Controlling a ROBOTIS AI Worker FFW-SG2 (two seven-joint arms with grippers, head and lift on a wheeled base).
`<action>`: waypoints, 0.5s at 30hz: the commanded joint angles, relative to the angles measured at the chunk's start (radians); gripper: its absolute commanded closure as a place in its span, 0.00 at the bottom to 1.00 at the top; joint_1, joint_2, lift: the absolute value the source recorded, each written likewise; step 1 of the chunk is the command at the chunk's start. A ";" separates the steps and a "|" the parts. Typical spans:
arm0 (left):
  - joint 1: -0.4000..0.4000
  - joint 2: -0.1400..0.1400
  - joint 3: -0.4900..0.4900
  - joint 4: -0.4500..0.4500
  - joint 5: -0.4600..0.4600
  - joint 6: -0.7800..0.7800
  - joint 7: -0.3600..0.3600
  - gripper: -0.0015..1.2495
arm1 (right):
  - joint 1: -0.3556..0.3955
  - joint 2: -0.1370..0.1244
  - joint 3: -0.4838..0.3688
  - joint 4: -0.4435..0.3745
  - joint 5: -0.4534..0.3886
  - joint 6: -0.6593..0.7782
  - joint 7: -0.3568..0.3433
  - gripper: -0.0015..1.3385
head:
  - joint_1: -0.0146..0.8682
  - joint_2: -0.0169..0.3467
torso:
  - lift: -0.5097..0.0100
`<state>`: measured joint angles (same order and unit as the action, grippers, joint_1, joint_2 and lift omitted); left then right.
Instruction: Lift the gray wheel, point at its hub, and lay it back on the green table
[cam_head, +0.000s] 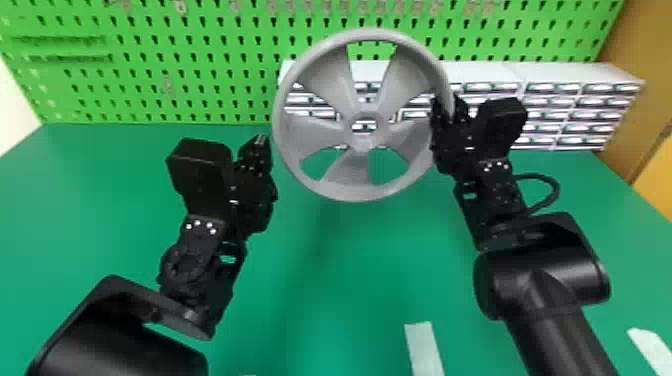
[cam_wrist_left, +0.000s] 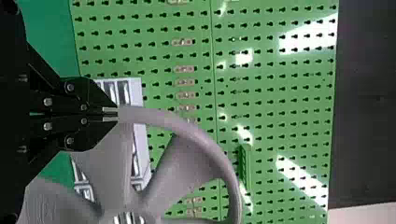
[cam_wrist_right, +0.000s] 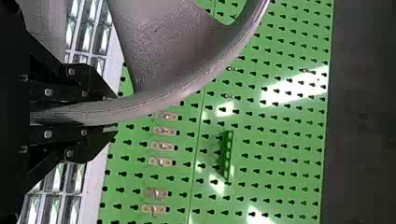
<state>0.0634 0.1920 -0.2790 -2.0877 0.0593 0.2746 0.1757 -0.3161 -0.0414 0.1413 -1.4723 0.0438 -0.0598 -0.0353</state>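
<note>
Head view: the right gripper is clamped on the rim of the gray wheel, which is held raised over the green table; the rest of the wheel extends from this gripper toward the left gripper, its spoked face and open hub turned to the camera. The left gripper is just beside the opposite side of the rim. Behind the right gripper stand white drawer units, with the green pegboard rising beyond them; nearer the camera than the right gripper, a pale strip lies on the table. Left wrist view: the two fingers of the left gripper are brought together, and the wheel's rim curves away from directly ahead of their tips; whether tips and rim touch cannot be told. Farther from this gripper, a row of small metal fittings is fixed to the pegboard. Right wrist view: the rim passes between the two fingers of the right gripper, which grip it from either side, and a spoke narrows inward beside them.
</note>
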 joint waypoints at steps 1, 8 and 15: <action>0.006 -0.002 0.009 0.000 -0.003 0.002 0.002 0.99 | 0.003 0.000 -0.002 -0.003 0.002 0.002 0.000 0.85 | 0.80 0.18 | 0.80; 0.010 -0.005 0.020 0.000 -0.010 0.009 0.002 0.99 | 0.019 0.000 -0.002 -0.022 0.001 0.021 0.000 0.85 | 0.80 0.18 | 0.80; 0.013 -0.006 0.031 0.000 -0.022 0.015 0.002 0.99 | 0.032 -0.003 -0.002 -0.083 -0.019 0.118 0.000 0.85 | 0.80 0.18 | 0.80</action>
<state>0.0757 0.1869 -0.2534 -2.0879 0.0433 0.2867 0.1779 -0.2895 -0.0415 0.1389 -1.5179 0.0361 -0.0030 -0.0353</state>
